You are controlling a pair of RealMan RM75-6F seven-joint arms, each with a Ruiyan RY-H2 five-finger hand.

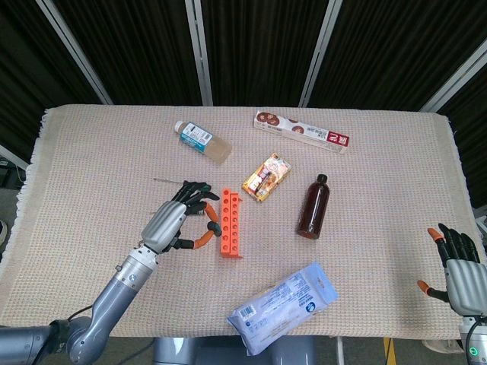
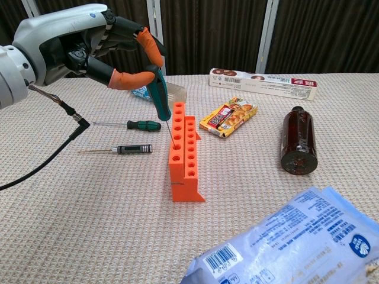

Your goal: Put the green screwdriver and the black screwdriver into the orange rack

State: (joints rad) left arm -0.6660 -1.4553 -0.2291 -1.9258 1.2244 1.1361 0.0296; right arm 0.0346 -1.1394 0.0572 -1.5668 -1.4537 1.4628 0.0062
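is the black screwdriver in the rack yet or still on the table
Still on the table: the black screwdriver lies flat on the cloth, apart from the orange rack, on the robot's left.

We see a barcode on the blue-white bag (image 2: 308, 242), digits too small to read. The long box (image 2: 263, 83), snack pack (image 2: 228, 116) and clear bottle's (image 1: 202, 141) label carry print we can't read.

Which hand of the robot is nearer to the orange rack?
Left. The left hand is just beside the orange rack, holding a green screwdriver over its holes. The right hand is far away at the table's edge.
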